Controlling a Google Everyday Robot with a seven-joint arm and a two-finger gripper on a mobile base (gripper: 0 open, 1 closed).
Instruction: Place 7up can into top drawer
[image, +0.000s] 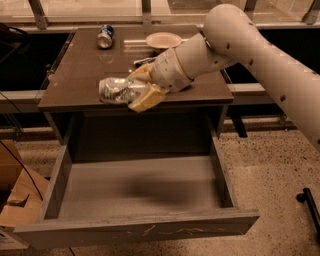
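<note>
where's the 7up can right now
In the camera view the 7up can lies on its side, clamped in the gripper, left of centre at the front edge of the tabletop, just above the open top drawer.

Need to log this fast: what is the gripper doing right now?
Gripper: shut on the can, at the table front edge, higher than the open drawer.
</note>
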